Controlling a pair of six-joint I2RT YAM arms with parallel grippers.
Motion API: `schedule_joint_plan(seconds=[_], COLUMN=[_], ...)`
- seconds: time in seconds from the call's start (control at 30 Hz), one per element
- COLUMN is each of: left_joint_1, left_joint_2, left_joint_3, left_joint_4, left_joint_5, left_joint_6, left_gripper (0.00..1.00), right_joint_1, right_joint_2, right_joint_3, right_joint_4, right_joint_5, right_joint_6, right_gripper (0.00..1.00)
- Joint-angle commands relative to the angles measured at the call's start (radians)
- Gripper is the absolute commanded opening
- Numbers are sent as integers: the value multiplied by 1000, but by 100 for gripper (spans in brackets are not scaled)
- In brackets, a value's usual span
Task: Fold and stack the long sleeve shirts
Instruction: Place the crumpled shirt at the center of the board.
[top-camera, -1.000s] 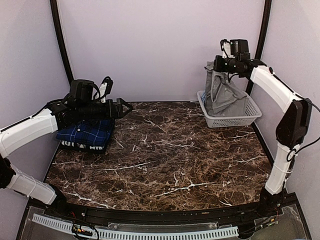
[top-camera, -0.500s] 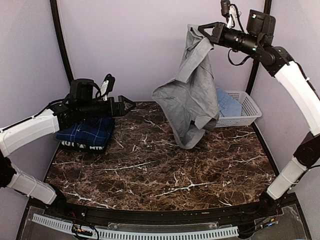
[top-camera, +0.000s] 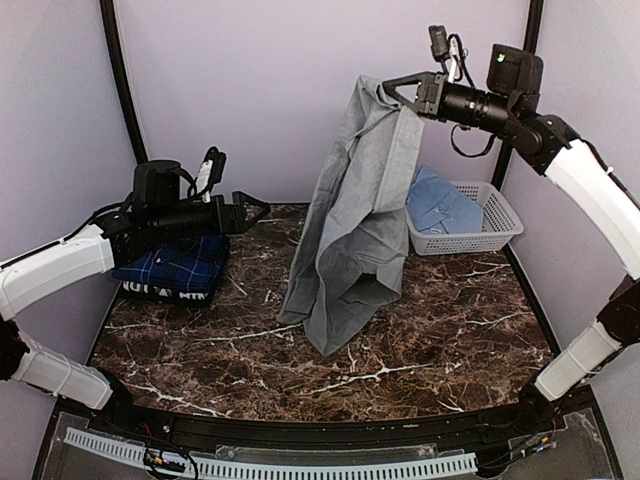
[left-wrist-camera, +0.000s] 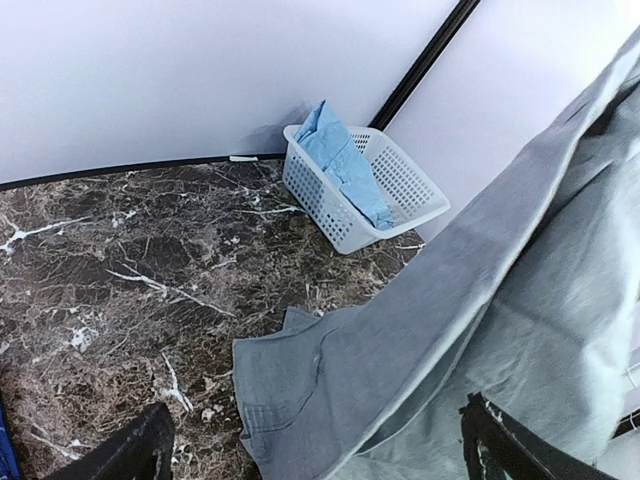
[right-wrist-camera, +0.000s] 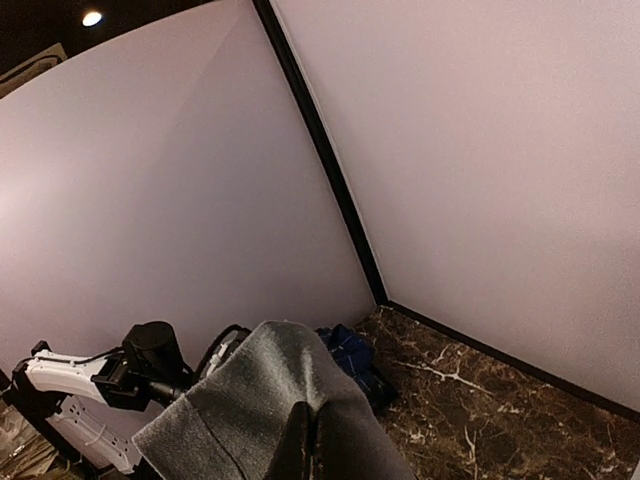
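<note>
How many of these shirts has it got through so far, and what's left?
Two look done: the navy plaid shirt lies folded on a dark patterned one at the left of the table. The grey shirt is in hand, hanging unfolded from the right gripper. The left gripper is open and empty. The light blue shirt waits in the basket.

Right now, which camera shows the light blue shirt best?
The left wrist view: the light blue shirt lies unobstructed in the basket. The top external view has it partly behind the grey shirt. The right wrist view misses it.
</note>
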Motion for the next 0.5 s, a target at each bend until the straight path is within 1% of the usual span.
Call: schedule_joint_plan(seconds=[0.0,0.03,0.07,0.1,0.2,0.27,0.33,0.4,0.47], left_joint_1=[-4,-4,-4,-4,-4,-4,-4,-4,-4], left_joint_2=[-22,-19,-11,-7,17,35,55,79,110], left_joint_3=[-30,-33,-33,-32,-35,-39,-45,-54,-60], left_joint_4=[32,34,36,36,42,45,51,54,55], left_joint_5=[8,13,16,22,28,38,55,67,90], left_joint_6=[13,12,12,11,8,2,-9,-21,-33], left_gripper=[99,99,99,99,99,99,99,99,99], right_joint_1=[-87,-109,-118,-121,-121,-115,-99,-68,-24], right_joint_2=[-12,3,22,46,116,133,118,77,45], right_joint_3=[-256,-330,-374,-405,-476,-517,-554,-581,-590], right_joint_4=[77,81,78,64,15,-4,-6,-15,-46], right_joint_5=[-89,-103,-115,-112,-82,-8,78,219,349], right_joint_6=[51,58,43,25,-13,-13,-7,-2,-7], right_gripper=[2,10,14,19,39,49,57,65,71])
